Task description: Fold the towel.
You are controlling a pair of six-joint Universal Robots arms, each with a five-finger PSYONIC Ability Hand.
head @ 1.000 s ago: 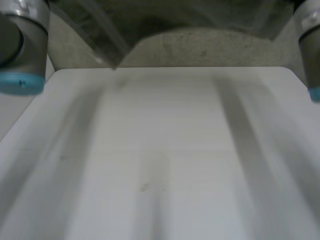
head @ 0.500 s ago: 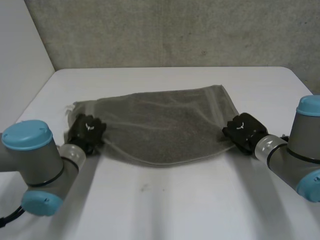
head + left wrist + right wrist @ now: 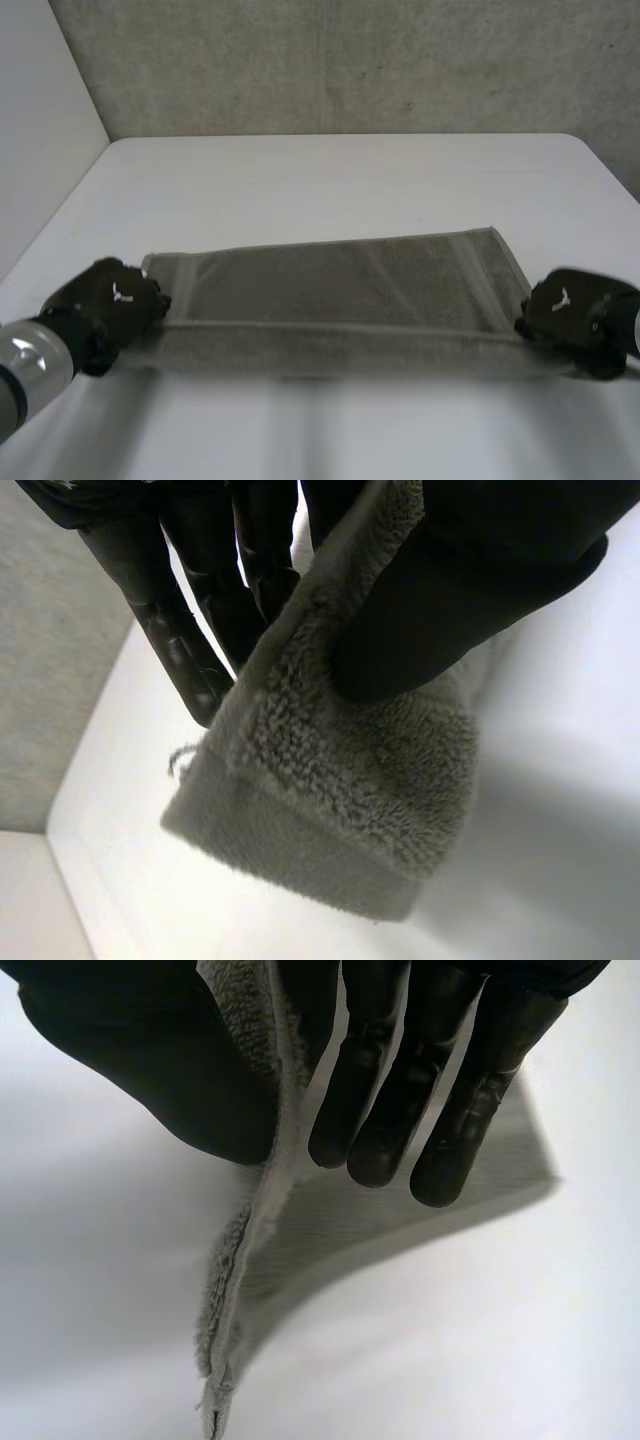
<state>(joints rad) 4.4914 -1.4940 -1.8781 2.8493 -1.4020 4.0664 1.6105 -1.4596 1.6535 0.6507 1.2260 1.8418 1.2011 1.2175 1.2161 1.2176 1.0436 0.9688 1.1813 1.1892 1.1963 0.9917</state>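
My head camera sits between and behind my arms (image 3: 25, 365), looking down and forward over the worktop (image 3: 330, 180) to its far edge and the wall (image 3: 350, 60) beyond. Each wrist camera looks along its own palm from very close: the left at my left robot hand (image 3: 480, 570) on one end of the towel (image 3: 350, 770), the right at my right robot hand (image 3: 130, 1050) on the other. The head view shares both ends, over the middle of the worktop.

A: You're in a bare test lab, it seems.
B: Agreed: your plain white, round-cornered table (image 3: 340, 180) stands against a rough grey concrete wall (image 3: 350, 60), with a smooth white panel (image 3: 40, 150) at its side.
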